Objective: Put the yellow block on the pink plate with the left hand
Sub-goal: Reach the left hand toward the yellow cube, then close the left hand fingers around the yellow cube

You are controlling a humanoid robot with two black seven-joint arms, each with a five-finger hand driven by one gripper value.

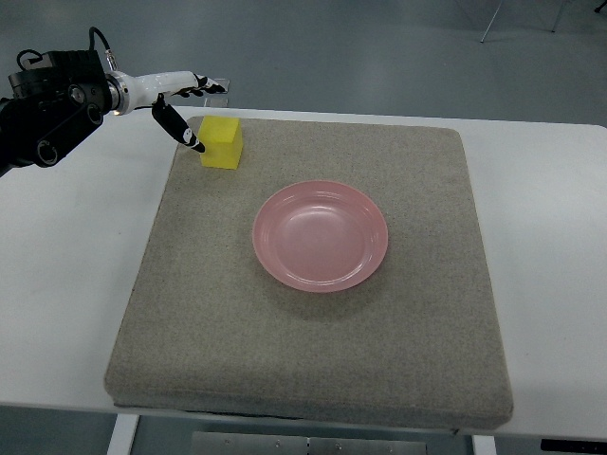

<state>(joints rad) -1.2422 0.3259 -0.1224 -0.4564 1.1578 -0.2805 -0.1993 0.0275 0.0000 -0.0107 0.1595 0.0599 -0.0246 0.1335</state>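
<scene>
A yellow block [222,142] rests on the grey mat near its far left corner. A pink plate [321,235] lies in the middle of the mat, with nothing on it. My left hand [186,106] comes in from the upper left and hovers just left of and above the block. Its fingers are spread, the thumb [180,126] pointing down beside the block's left face, the other fingers [205,87] stretched out behind the block. The hand holds nothing.
The grey mat [313,360] covers most of a white table [66,284]. The table's far edge runs just behind the block. Grey floor lies beyond it.
</scene>
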